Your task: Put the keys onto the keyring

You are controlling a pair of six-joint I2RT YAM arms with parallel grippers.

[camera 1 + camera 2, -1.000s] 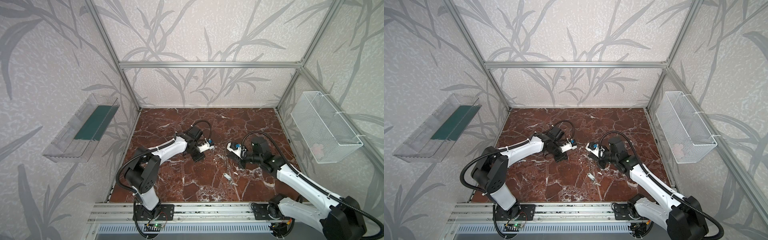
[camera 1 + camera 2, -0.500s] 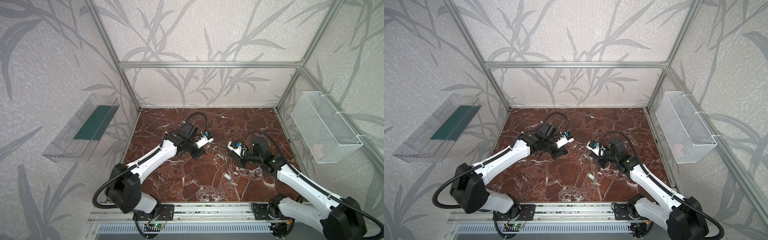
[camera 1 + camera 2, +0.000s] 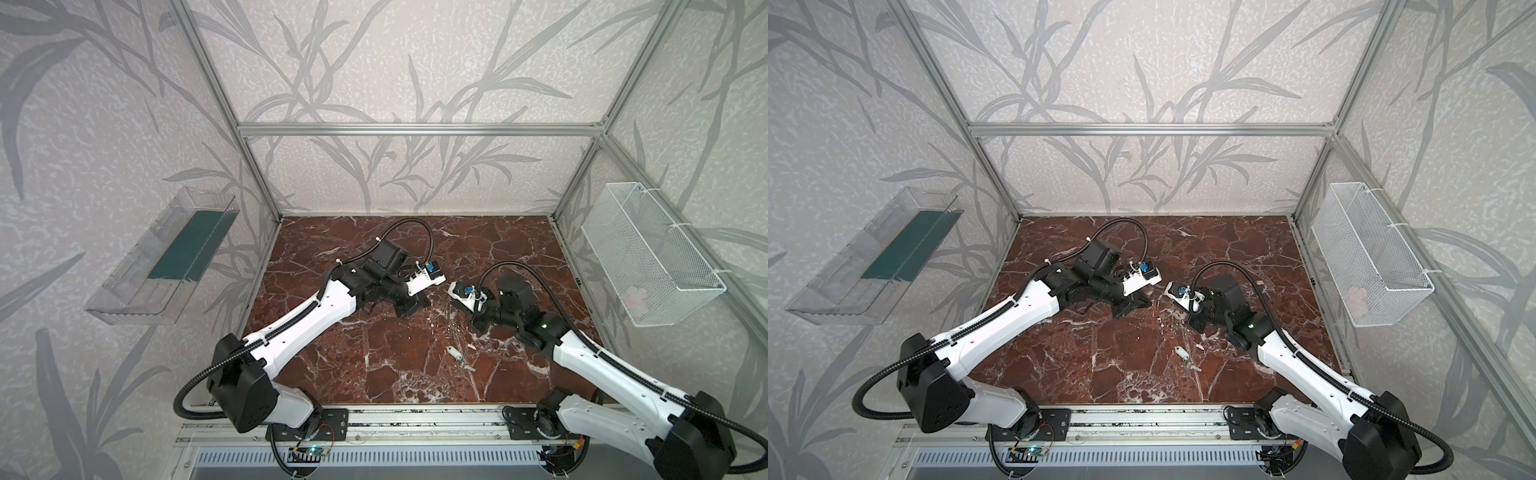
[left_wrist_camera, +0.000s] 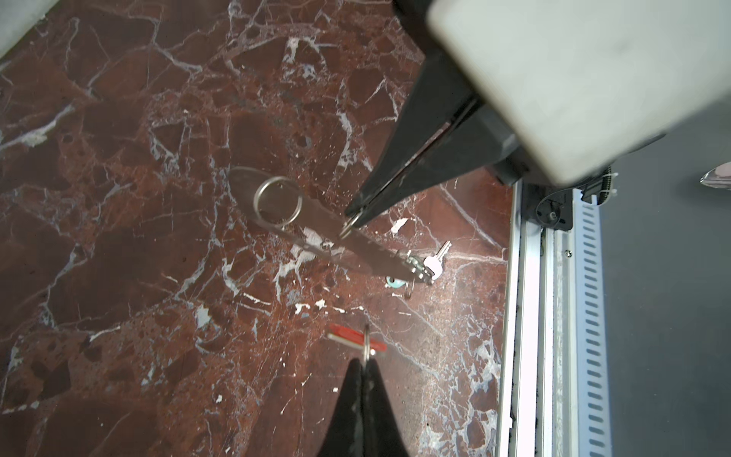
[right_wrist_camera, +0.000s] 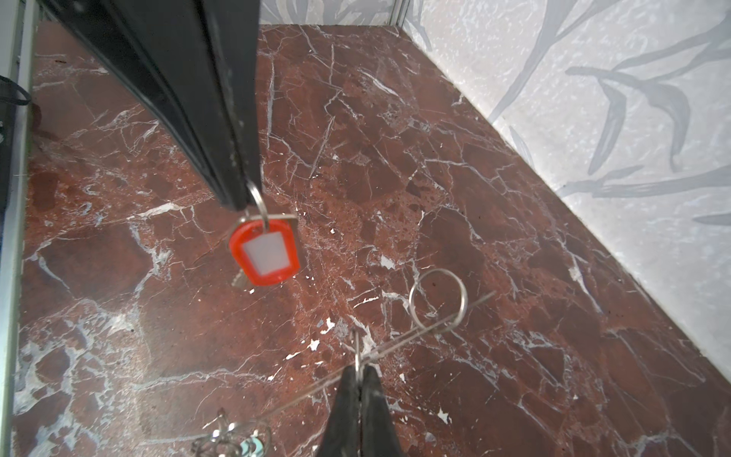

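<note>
Threading step: the closed left end effector (image 4: 366, 358) pinches the red-tagged key (image 5: 264, 253) by its ring. The closed right end effector (image 5: 358, 370) grips the keyring (image 4: 372, 251). Next move likely needs fine alignment.

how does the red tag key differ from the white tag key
The red tag key hangs in the air from the shut left gripper; the white tag key lies on the table, ungripped. Red tag key's tag is orange-red, white tag key's pale. Both are small silver keys.

Red-orange key tag (image 5: 264, 253); white-veined maroon table (image 5: 435, 158).
</note>
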